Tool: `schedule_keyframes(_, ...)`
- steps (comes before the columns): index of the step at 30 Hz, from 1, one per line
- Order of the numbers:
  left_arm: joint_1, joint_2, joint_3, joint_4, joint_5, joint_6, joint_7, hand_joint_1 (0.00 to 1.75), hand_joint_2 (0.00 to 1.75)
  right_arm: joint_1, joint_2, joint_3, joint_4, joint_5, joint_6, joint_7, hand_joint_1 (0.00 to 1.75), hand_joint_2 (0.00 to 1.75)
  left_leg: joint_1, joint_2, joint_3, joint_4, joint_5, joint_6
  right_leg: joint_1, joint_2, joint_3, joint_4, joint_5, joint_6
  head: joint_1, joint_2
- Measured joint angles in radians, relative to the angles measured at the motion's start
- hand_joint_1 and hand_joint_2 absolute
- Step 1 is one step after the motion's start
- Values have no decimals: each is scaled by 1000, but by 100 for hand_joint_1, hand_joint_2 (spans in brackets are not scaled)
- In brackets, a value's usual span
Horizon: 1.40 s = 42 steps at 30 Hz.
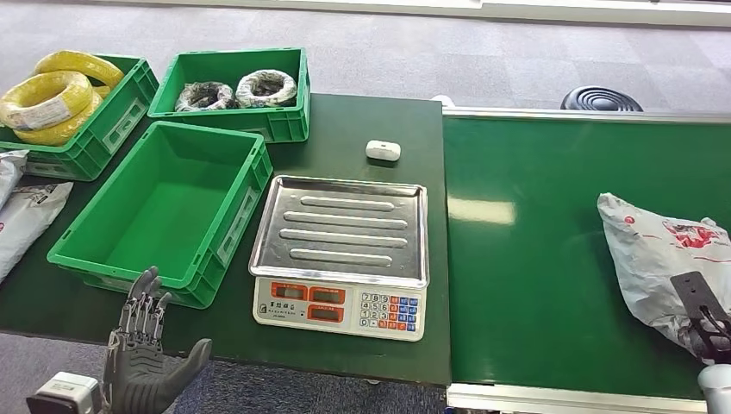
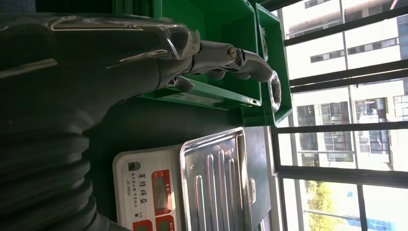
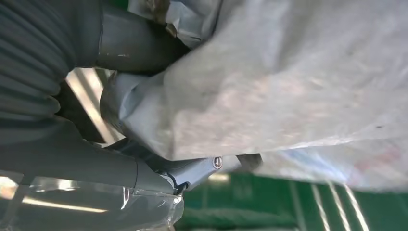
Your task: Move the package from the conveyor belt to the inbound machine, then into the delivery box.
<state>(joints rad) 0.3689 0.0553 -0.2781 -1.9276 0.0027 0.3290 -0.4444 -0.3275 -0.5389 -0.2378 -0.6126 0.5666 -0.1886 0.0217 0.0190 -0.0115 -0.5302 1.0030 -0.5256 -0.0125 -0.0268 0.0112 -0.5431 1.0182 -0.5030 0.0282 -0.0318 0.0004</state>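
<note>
Nearest to us, our left hand [image 1: 148, 354] is hovering at the front edge of the dark green table [image 1: 362, 129], fingers spread and upright, holding nothing; from the left wrist its fingers [image 2: 231, 60] are reaching out in front of the empty green bin [image 1: 164, 207] without touching it. On the other side, our right hand [image 1: 709, 321] is gripping the near edge of the grey package [image 1: 659, 254], which is held up above the green conveyor belt [image 1: 534, 259] at its right end. From the right wrist we are seeing the package's [image 3: 288, 82] crinkled plastic pressed over the thumb and fingers [image 3: 192, 171], so the hand [image 3: 144, 144] is closed on it.

Just beyond the left hand, the weighing scale [image 1: 340, 246] is sitting between the empty bin and the belt, its steel tray bare. Behind it a small white device [image 1: 383, 150] is lying on the table. Farther back, a bin [image 1: 237, 90] is holding two dark coils, and a bin to its left [image 1: 82, 112] is holding yellow coils. White bags [image 1: 21, 216] are lying at the far left edge.
</note>
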Motion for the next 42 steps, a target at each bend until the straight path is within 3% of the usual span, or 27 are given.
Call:
schedule_keyframes(4, 0, 0, -3, -2, 7, 27, -14, 0, 175, 25, 33, -4, -155, -133, -118, -154, 175, 175, 0, 0, 0, 0, 0, 0, 0, 0, 0, 0, 0, 0, 0, 0)
schedule_keyframes(10, -2, 0, -6, -2, 14, 47, -31, 0, 175, 101, 102, 24, -468, -279, -151, -274, 175, 175, 0, 0, -2, 0, 0, 0, 0, 0, 0, 0, 0, 0, 0, 0)
schedule_keyframes(14, -22, -3, -6, -2, -5, 10, -41, 0, 175, 169, 168, 211, -791, -97, -222, -361, 175, 175, 1, 1, 0, -1, 1, -1, 1, 1, -1, 1, 0, 0, 0, 0)
schedule_keyframes(16, -35, -7, -6, 0, -12, -14, -43, 0, 175, 162, 181, 316, -862, 35, -212, -367, 175, 175, 1, 1, 0, -1, 1, -1, 1, 1, -1, 1, 0, 0, 0, 0)
schedule_keyframes(21, -71, -22, -4, 13, -39, -73, -42, 0, 175, 87, 247, 571, -913, 346, -125, -312, 175, 175, 1, 1, 1, -1, 2, -2, 1, 1, 0, 1, 0, -1, 1, 0)
schedule_keyframes(26, -92, -47, 2, 22, -64, -115, -25, 0, 175, 27, 336, 741, -904, 428, -32, -254, 175, 175, 1, 0, 0, -1, 3, -2, 1, 1, -1, 1, 0, -1, 0, 0)
schedule_keyframes(28, -99, -57, 7, 26, -74, -133, -16, 0, 175, 15, 365, 777, -893, 443, 0, -236, 151, 175, 1, 0, 0, -1, 3, -2, 1, 1, -1, 1, 0, -1, 0, 0)
schedule_keyframes(30, -105, -69, 14, 27, -86, -155, -4, 0, 175, 8, 392, 794, -868, 454, 32, -217, 64, 175, 1, 0, 0, -1, 3, -2, 1, 1, -1, 1, 0, -1, 0, 0)
schedule_keyframes(32, -109, -81, 21, 27, -97, -172, 8, 0, 175, 5, 414, 796, -833, 452, 47, -208, 0, 175, 1, 0, -1, -1, 3, -2, 1, 1, -1, 1, 0, -1, 1, 0)
schedule_keyframes(42, -114, -119, 63, 28, -133, -237, 28, 0, 175, 92, 450, 708, -764, 350, 25, -243, 0, 175, 1, 0, 0, -1, 3, -2, 1, 1, -2, 1, 0, -1, 0, 0)
